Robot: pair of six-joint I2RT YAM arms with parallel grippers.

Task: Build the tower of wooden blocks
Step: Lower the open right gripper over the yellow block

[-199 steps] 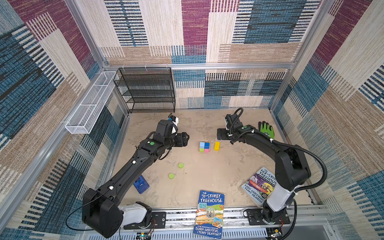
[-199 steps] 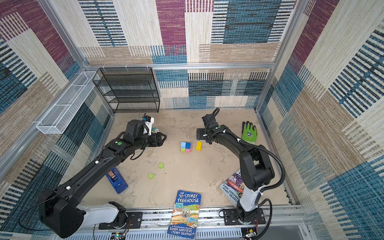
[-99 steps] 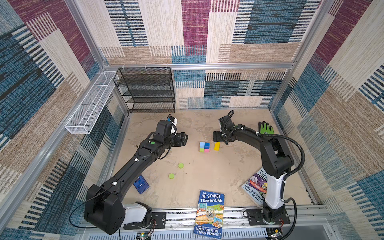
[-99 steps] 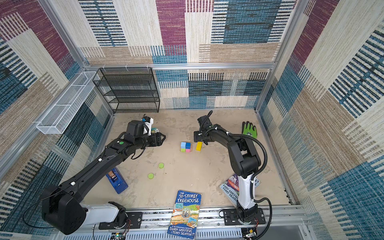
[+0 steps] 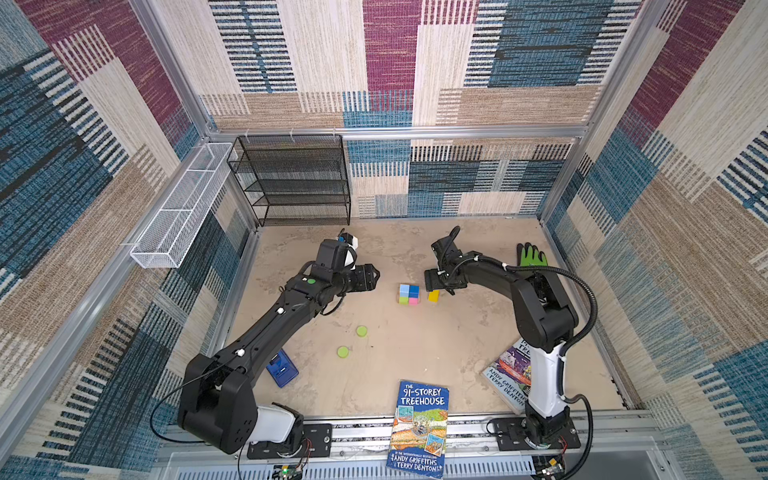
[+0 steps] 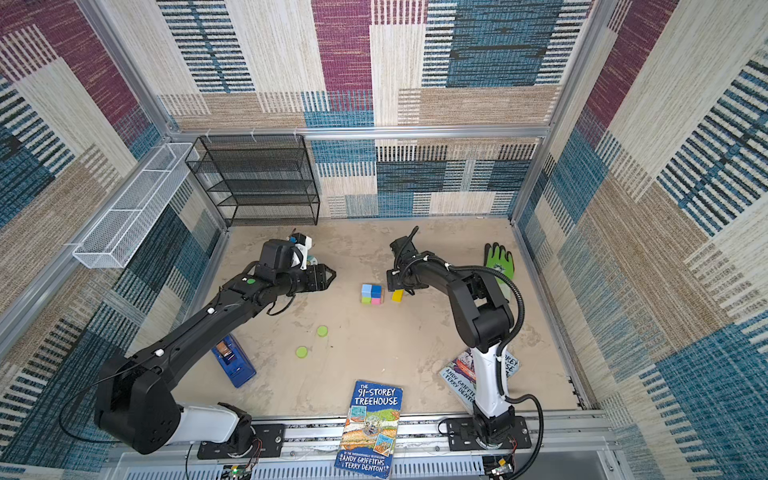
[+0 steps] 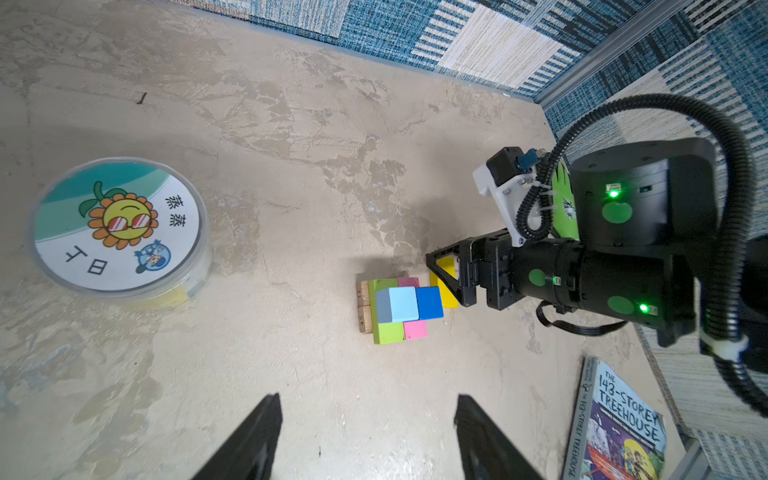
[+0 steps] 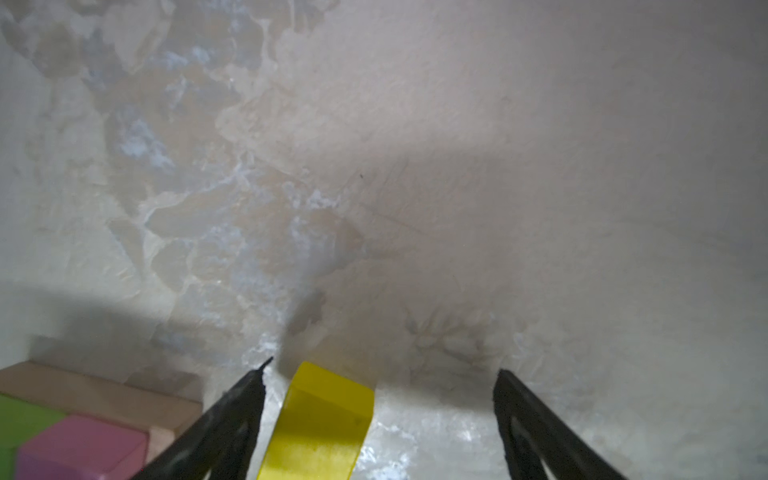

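Patchwork woven panels wall in a mottled beige tabletop point(image 5: 415, 374). From its near-left base the left arm stretches long and low, forearm almost level. The left gripper point(image 5: 375, 276) is aimed right at the small stack of wood blocks point(image 5: 409, 294) but is well apart from it, with its jaws spread and nothing between them.

The right arm rises from the near-right base, folds at the elbow and reaches far and left. Its wrist tips down so the right gripper point(image 8: 382, 370) sits over the yellow wooden oblong point(image 5: 433, 296). The right wrist view shows those jaws spread to either side of the oblong, one close beside it, the other clear, neither pinching.

The oblong lies flat just right of the stack, its long axis running far to near. It is parallel to the lime oblong point(image 7: 388, 332) and pink oblong point(image 7: 414, 329) under the light-blue cube point(image 7: 397, 303) and dark-blue cube point(image 7: 430, 302).

The wrist views show two plain tan bars point(image 7: 364, 307) lying crosswise at the bottom, which the top views do not reveal. The left wrist view also shows a round tin with a sunflower label point(image 7: 118, 226) well left of the stack. Both top views alone show two lime round pieces point(image 5: 361, 331) flat on the tabletop, near and left of the stack.
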